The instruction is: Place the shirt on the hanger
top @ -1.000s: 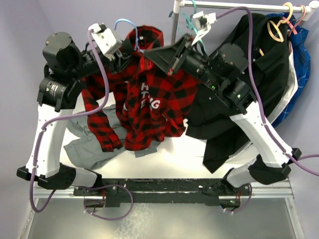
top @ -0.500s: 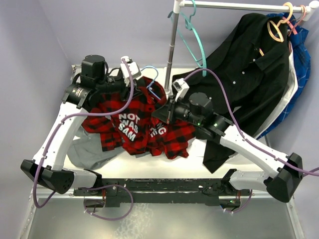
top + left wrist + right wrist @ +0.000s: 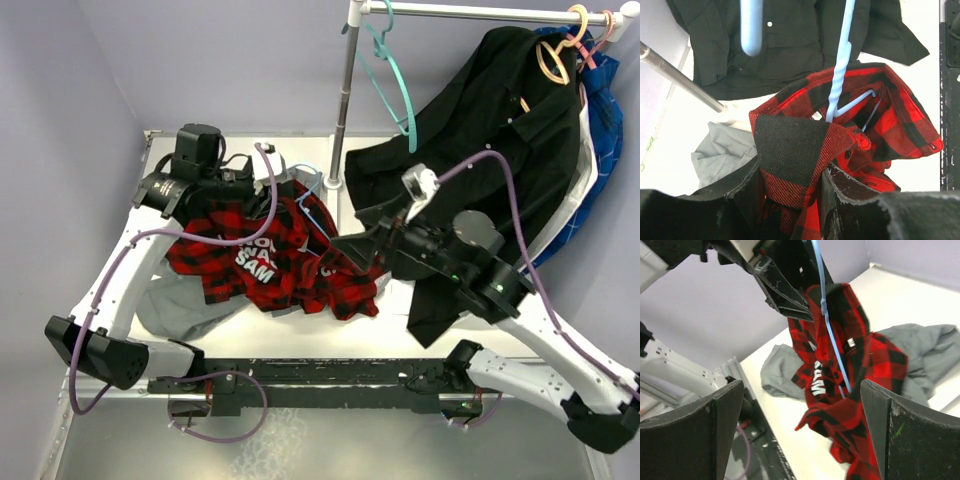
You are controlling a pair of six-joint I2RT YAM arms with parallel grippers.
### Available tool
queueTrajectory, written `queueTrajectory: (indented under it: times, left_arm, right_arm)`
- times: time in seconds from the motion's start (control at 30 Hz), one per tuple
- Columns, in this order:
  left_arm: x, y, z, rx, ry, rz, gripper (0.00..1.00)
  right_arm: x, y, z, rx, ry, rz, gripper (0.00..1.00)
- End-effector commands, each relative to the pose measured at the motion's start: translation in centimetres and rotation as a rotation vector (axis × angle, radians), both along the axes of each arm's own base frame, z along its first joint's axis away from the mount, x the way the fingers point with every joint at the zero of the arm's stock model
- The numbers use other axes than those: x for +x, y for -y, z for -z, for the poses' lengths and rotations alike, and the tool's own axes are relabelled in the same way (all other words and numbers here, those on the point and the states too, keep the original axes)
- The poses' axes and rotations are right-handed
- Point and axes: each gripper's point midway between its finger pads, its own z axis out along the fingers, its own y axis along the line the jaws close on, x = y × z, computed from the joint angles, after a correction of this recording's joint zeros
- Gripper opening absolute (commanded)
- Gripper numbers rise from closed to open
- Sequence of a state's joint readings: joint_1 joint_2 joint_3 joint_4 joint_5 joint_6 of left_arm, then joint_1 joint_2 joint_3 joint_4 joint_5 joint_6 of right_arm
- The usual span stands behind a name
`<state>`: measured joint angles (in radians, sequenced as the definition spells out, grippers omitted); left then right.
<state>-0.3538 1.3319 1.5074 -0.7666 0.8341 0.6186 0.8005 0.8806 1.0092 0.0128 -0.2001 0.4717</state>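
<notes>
The red-and-black plaid shirt (image 3: 285,268) hangs bunched over the table, its white letters partly showing. My left gripper (image 3: 264,192) is over its far edge and is shut on a fold of the shirt's collar (image 3: 790,150). The pale blue hanger (image 3: 839,75) has its twisted neck going down into the collar, and its hook (image 3: 751,25) points away. In the top view the hanger (image 3: 312,203) pokes out of the shirt's top. My right gripper (image 3: 350,234) is open just right of the shirt (image 3: 850,380), with nothing between its fingers (image 3: 920,440).
A plain grey shirt (image 3: 170,300) lies under the plaid one at the left. The rack pole (image 3: 345,100) stands behind, with a teal hanger (image 3: 388,70) on the rail. A black shirt (image 3: 500,130) and a blue garment (image 3: 600,120) hang at the right.
Both arms have come down from a raised hold, and the shirt now hangs lower over the table. My right gripper has opened, let go of the shirt and drawn back to the right.
</notes>
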Motion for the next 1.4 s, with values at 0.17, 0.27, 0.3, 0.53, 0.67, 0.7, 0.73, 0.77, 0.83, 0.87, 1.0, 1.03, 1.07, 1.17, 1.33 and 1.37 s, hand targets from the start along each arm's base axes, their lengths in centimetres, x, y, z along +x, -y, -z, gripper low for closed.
queueTrajectory:
  times: [0.17,0.27,0.3,0.53,0.67,0.7,0.73,0.77,0.83,0.87,1.0,1.03,1.07,1.17,1.33,1.37]
  left_arm:
    - [-1.5,1.0,-0.6,-0.048,0.087,0.147,0.0]
    - [-1.6,1.2,-0.7,-0.06,0.093,0.159,0.0]
    - [-1.7,1.2,-0.8,-0.063,0.095,0.162,0.0]
    - [-1.9,1.1,-1.4,-0.071,0.125,0.158,0.0]
    - [-1.9,1.1,-1.9,-0.077,0.135,0.154,0.0]
    - [-1.9,1.1,-2.0,-0.079,0.136,0.154,0.0]
    - [-2.0,1.1,-2.1,-0.081,0.136,0.155,0.0]
    - [-2.0,1.1,-2.1,-0.083,0.134,0.156,0.0]
    - [-2.2,1.2,-2.4,-0.09,0.133,0.162,0.0]
    - [-2.2,1.2,-2.4,-0.093,0.129,0.166,0.0]
    - [-2.9,1.3,-2.6,-0.106,0.113,0.189,0.0]
    - [-3.0,1.3,-2.5,-0.106,0.11,0.193,0.0]
    - [-3.0,1.3,-2.4,-0.105,0.108,0.195,0.0]
    - [-3.0,1.3,-1.9,-0.098,0.106,0.194,0.0]
    - [-3.0,1.4,-1.7,-0.1,0.101,0.197,0.0]
    - [-2.9,1.4,-1.8,-0.103,0.102,0.196,0.0]
  right_arm:
    - [-2.9,5.4,8.1,-0.45,0.236,-0.074,0.99]
    - [-4.0,5.0,12.1,-0.551,0.181,-0.189,0.99]
    - [-4.1,4.8,13.0,-0.566,0.171,-0.215,0.99]
    - [-3.0,3.4,15.5,-0.669,0.313,-0.32,0.94]
    - [-1.4,2.3,16.7,-0.692,0.354,-0.32,0.9]
    - [-1.1,2.0,16.8,-0.693,0.364,-0.321,0.89]
    - [-0.8,1.6,16.7,-0.683,0.368,-0.321,0.87]
    - [-0.7,1.3,17.0,-0.684,0.362,-0.326,0.84]
    - [0.1,0.4,17.0,-0.673,0.374,-0.323,0.77]
    - [0.4,0.1,17.2,-0.673,0.372,-0.325,0.72]
    - [1.6,-1.2,16.8,-0.651,0.397,-0.314,0.51]
    - [1.8,-1.5,16.3,-0.631,0.406,-0.305,0.49]
    - [1.9,-1.7,15.8,-0.612,0.417,-0.3,0.49]
    - [1.8,-2.4,14.7,-0.563,0.44,-0.302,0.44]
    - [1.4,-3.3,14.3,-0.528,0.427,-0.343,0.09]
    - [1.3,-3.4,14.3,-0.523,0.423,-0.353,0.1]
